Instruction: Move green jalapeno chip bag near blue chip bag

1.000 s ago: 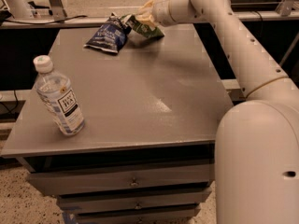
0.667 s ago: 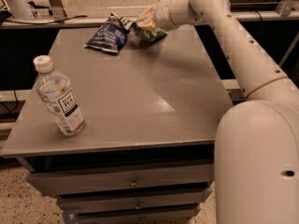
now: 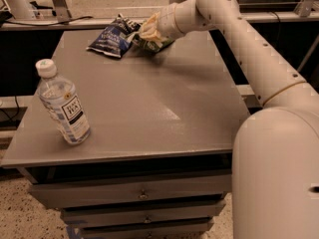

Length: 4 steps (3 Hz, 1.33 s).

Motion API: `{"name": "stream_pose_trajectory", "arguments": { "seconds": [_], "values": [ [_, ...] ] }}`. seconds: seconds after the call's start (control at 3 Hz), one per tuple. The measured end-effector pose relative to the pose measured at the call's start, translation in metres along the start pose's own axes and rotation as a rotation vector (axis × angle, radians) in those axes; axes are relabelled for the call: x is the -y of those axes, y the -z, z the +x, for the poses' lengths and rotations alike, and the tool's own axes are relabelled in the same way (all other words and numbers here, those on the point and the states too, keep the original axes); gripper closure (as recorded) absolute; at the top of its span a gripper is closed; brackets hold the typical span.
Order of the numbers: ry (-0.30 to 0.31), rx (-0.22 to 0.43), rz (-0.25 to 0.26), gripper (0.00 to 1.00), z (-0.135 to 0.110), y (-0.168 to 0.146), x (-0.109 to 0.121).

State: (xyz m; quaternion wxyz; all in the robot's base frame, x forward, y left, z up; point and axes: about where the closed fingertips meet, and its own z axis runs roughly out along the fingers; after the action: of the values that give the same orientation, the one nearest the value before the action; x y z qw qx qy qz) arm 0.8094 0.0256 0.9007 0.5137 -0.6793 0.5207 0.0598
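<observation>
Grey laminate covers the table (image 3: pixel 149 108), and both snack bags lie close to its far edge, about midway along it. The green jalapeno chip bag (image 3: pixel 155 45) rests on the surface directly under the gripper (image 3: pixel 148 28). Only the bag's lower, crinkled part shows, peeking out beneath and a little toward the right edge of the gripper's pale tip. The tip sits on or just above the top of the bag. Whether the gripper is clamped on the foil or loose from it cannot be told, since the tip and the bag overlap from this angle. The blue chip bag (image 3: pixel 112 34) lies just beside the green one on the side toward the left edge, and the two bags touch or nearly touch. The white arm (image 3: pixel 249 49) reaches in over the right edge from the robot's body at the near right corner. A clear water bottle (image 3: pixel 64 103) with a white cap stands near the left edge, toward the near left corner, well apart from both bags. Drawers (image 3: pixel 144 193) show below the near edge.
</observation>
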Motion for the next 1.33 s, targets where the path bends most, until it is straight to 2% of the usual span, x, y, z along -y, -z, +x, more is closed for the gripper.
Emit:
{"name": "stream_pose_trajectory", "arguments": {
  "seconds": [0.67,1.0,1.33],
  "values": [
    [0.031,0.025,-0.042,0.13,-0.021,0.002,-0.021],
    [0.034,0.023,-0.046,0.00,-0.026,0.005,-0.027],
    [-0.004,0.027,-0.015,0.00,-0.021,0.024,-0.025]
  ]
}}
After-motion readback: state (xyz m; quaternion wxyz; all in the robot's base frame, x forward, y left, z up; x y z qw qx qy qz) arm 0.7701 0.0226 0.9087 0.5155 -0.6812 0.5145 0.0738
